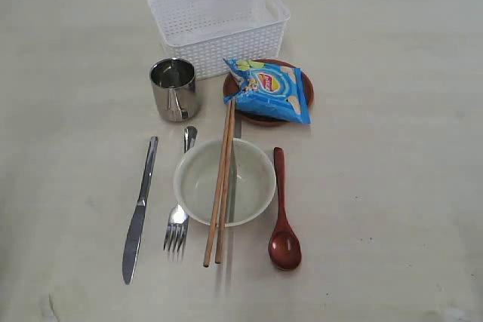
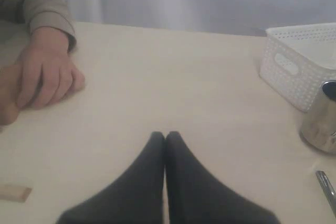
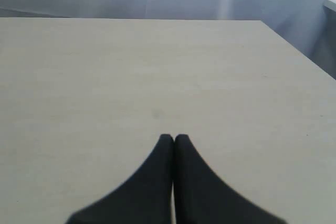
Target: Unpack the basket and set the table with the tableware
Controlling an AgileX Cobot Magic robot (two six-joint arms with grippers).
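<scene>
Cutlery in smooth steel lies leftmost on the matte beige worktop (image 1: 392,186): a slim knife (image 1: 139,213), then a fork (image 1: 179,201), with the shiny round cup (image 1: 174,89) behind them. Two thin wooden chopsticks (image 1: 223,179) cross the cream bowl (image 1: 198,179); behind stands the perforated white basket (image 1: 241,44). A crinkly blue chip bag (image 1: 268,88) covers the round brown plate (image 1: 260,118); the glossy wooden spoon (image 1: 283,216) lies rightmost. My left pincer (image 2: 165,136) and right pincer (image 3: 174,138) are clenched, grasping nothing.

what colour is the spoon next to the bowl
Reddish-brown, glossy wood. The spoon shows best in the exterior view.
</scene>
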